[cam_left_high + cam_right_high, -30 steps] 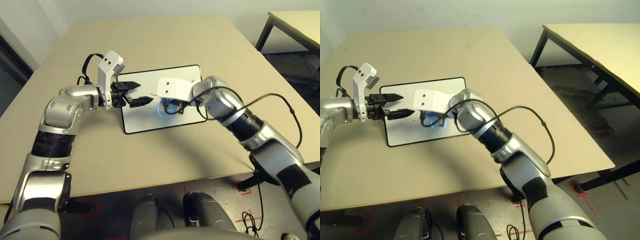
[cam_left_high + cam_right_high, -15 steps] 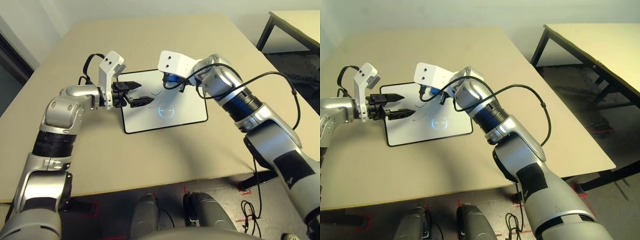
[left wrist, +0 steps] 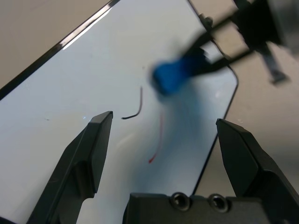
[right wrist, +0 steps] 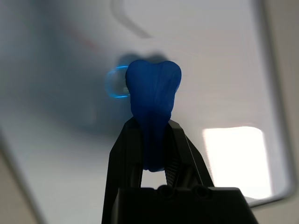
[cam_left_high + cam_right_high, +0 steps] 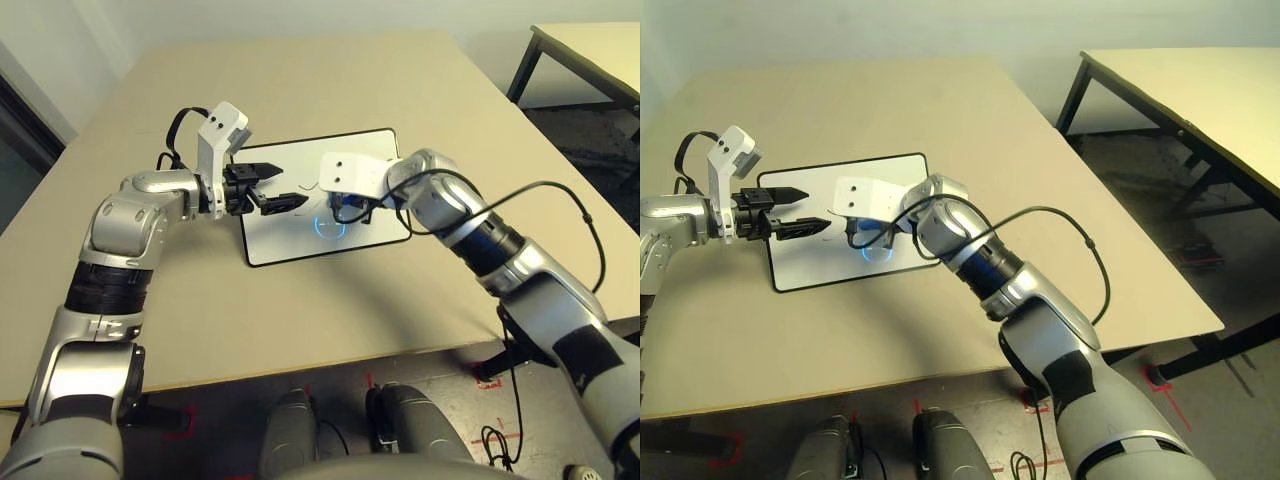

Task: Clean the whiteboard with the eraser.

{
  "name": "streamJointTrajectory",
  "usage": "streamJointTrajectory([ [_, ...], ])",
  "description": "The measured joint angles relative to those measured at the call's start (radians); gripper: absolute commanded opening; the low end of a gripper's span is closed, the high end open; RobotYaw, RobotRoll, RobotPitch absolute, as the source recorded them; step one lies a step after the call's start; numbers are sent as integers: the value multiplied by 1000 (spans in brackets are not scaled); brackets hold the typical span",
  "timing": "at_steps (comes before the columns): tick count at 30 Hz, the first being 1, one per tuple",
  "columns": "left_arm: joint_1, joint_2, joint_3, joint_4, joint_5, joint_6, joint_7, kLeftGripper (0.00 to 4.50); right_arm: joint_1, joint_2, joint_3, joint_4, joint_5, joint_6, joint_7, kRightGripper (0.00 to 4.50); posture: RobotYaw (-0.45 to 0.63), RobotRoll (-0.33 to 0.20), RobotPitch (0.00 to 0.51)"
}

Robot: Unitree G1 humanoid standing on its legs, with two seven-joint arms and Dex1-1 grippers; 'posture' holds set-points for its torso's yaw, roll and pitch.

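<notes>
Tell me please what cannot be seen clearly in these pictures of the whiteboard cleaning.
- Contact between the small blue eraser and the flat white black-framed whiteboard: cannot tell; left wrist view blurs the eraser.
- Board's middle, head views: covered by the right claw and its white wrist housing.
- Thin dark and red marks: too small in head views.
- Left claw: open, holding nothing.

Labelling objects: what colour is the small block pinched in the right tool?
Bright blue; the small oblong eraser shows best in the right wrist view.
</notes>
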Motion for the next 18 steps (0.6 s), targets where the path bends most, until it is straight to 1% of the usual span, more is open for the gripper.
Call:
streamJointTrajectory([
  [4,4,1,1,-5,0,3,1,4500,-55,33,-43,159,0,-95,-65,599,-2,0,81],
  [8,13,2,1,-14,-1,9,2,4500,-52,38,-51,179,-4,-126,-67,599,-2,0,82],
  [11,19,10,3,-15,-2,12,2,4500,30,21,-44,52,-20,-101,-20,599,-3,0,83],
  [15,18,17,8,-16,-1,14,1,4500,140,-7,-4,-162,-45,-16,61,598,-9,0,83],
  [18,14,22,8,-9,0,14,0,4500,164,-7,7,-226,-52,38,91,598,-11,0,83],
])
